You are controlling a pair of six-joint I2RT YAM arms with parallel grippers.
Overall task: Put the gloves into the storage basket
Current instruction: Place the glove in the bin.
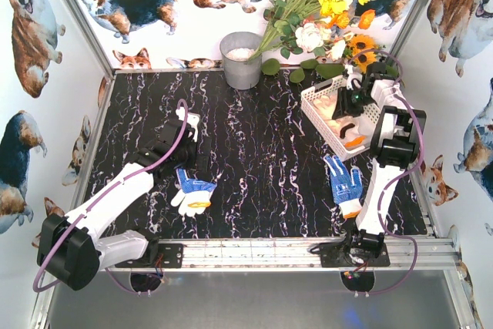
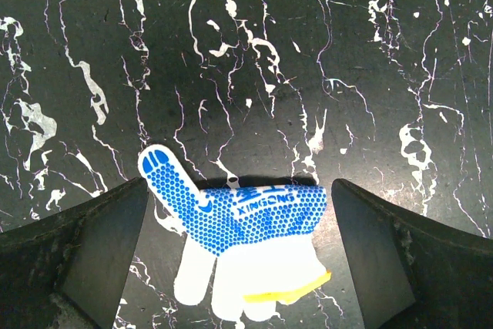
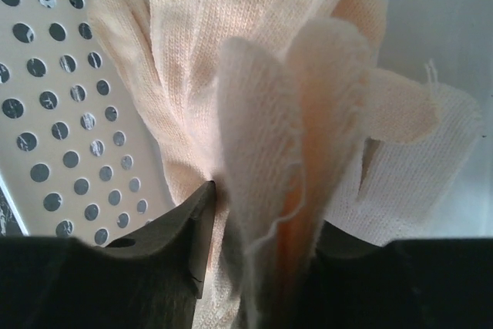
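step: drop-off, judged | right gripper (image 3: 262,229): jaws part-open, cream glove (image 3: 254,75) fold between them, grip cannot be told; storage basket (image 3: 54,90) just beneath | left gripper (image 2: 239,186): wide open, empty, blue-dotted glove (image 2: 254,213) straight below | next likely: right spreads, lifts clear; left descends, pinches

I can read one word, XINGONG, printed in white capitals on the blue-dotted back of the glove (image 2: 254,217) lying near left on the desk (image 2: 370,75). Above it stand two white characters I cannot make out. On the second blue-dotted glove (image 1: 344,179), near right, any print is too small to read.
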